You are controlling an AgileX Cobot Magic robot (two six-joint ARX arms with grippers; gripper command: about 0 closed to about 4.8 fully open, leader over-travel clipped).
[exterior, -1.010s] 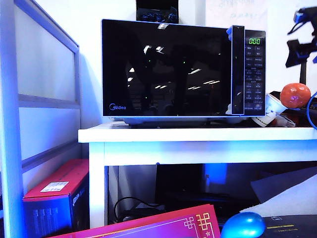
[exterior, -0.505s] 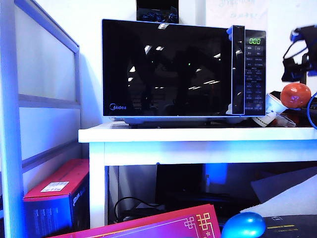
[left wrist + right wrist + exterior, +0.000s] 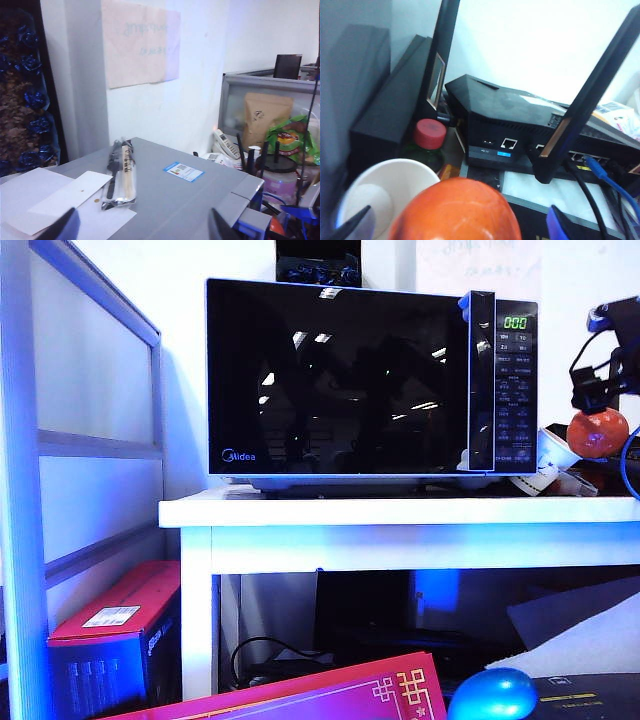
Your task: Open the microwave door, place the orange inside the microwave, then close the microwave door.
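Observation:
The microwave (image 3: 515,380) stands on a white table (image 3: 400,510), its glossy black door (image 3: 335,380) shut. The orange (image 3: 597,432) rests to its right. My right gripper (image 3: 598,400) hangs just over the orange, tilted down. In the right wrist view it (image 3: 457,231) is open, and the orange (image 3: 457,207) sits between its fingertips (image 3: 559,225) with a gap on each side. My left gripper (image 3: 142,232) is open above the microwave's grey top (image 3: 190,200), holding nothing. A blue tip (image 3: 463,302) shows above the door handle (image 3: 481,380).
A white cup (image 3: 375,195), a red-capped bottle (image 3: 430,135) and a black router (image 3: 520,125) with cables crowd round the orange. Paper and a chopstick packet (image 3: 122,172) lie on the microwave top. Below are a red box (image 3: 120,625) and a blue egg (image 3: 492,695).
The right gripper has come down from high at the right edge to just over the orange and pitched downward. The left gripper, door and orange have not moved.

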